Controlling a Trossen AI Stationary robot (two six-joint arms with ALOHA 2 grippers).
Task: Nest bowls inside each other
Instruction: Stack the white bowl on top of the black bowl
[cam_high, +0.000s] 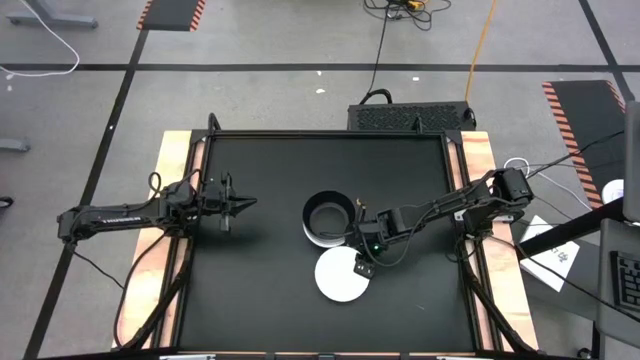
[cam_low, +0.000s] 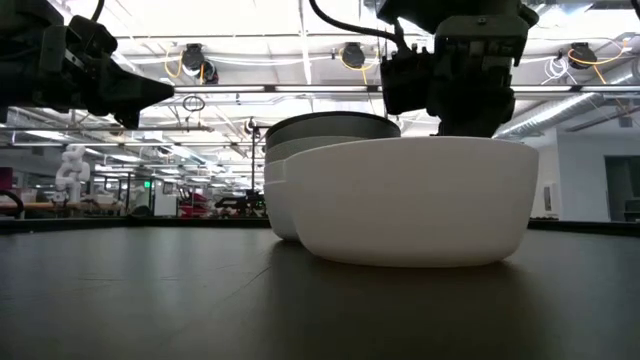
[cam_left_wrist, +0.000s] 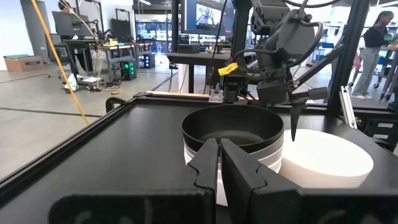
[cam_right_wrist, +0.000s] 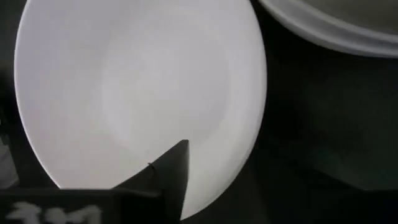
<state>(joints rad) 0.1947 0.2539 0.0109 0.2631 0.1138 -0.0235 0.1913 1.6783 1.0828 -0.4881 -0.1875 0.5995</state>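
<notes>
Closest to you, the lone white bowl (cam_low: 415, 200) sits toward the table's (cam_high: 260, 290) near edge, just beside the nested stack (cam_high: 328, 218) with its dark bowl (cam_left_wrist: 231, 127) on top at mid-table. Your right gripper (cam_high: 360, 262) hovers over the white bowl's rim, fingers spread. Your left gripper (cam_high: 243, 204), pressed together, waits near the left edge. Descend off-centre and you may tip that bowl or knock the stack.
</notes>
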